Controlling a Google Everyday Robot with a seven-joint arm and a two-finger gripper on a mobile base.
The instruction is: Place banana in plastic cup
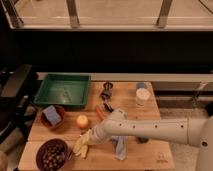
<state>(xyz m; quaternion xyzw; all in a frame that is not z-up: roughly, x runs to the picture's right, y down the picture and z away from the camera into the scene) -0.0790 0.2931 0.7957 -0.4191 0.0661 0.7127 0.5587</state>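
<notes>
Reaching in low from the right, with the gripper [93, 137] sitting at the upper end of the banana [80, 146], near the front edge of the table [150, 156]. Blending into the pale arm there, so not showing whether clamped on the fruit or spread apart: cannot tell. Lying just right of a dark bowl [51, 155] of brown lumps, with its top end partly covered. Peeking out from under the arm, a grey-blue cloth [119, 148] and an orange carrot [100, 113]. Resting just above the banana, a round orange fruit [82, 121]. Standing upright and well apart at the back right, the plastic cup [143, 96]. Running off the right edge, the arm's base.
</notes>
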